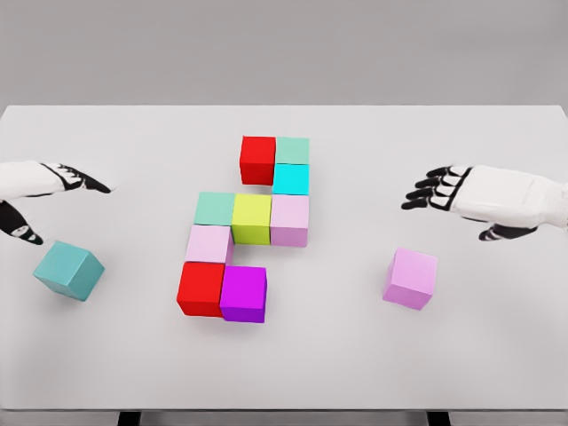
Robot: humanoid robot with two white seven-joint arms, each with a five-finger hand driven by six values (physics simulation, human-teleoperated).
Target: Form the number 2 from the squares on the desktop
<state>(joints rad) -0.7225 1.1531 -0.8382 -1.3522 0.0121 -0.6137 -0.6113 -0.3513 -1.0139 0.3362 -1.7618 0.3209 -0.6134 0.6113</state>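
White table (284, 373) filling frame. At centre we are seeing nine-cube cluster (248, 226) forming most of a 2; top and bottom rows looking short. We are judging step: fetching loose cubes. Teal cube (69, 270) lying lower left, just below left hand (40, 191), fingers spread, gripping nothing. Pink cube (411, 278) sitting lower right, below-left of right hand (479, 200), fingers loosely curled, empty. Next move needing reach down, grasp.
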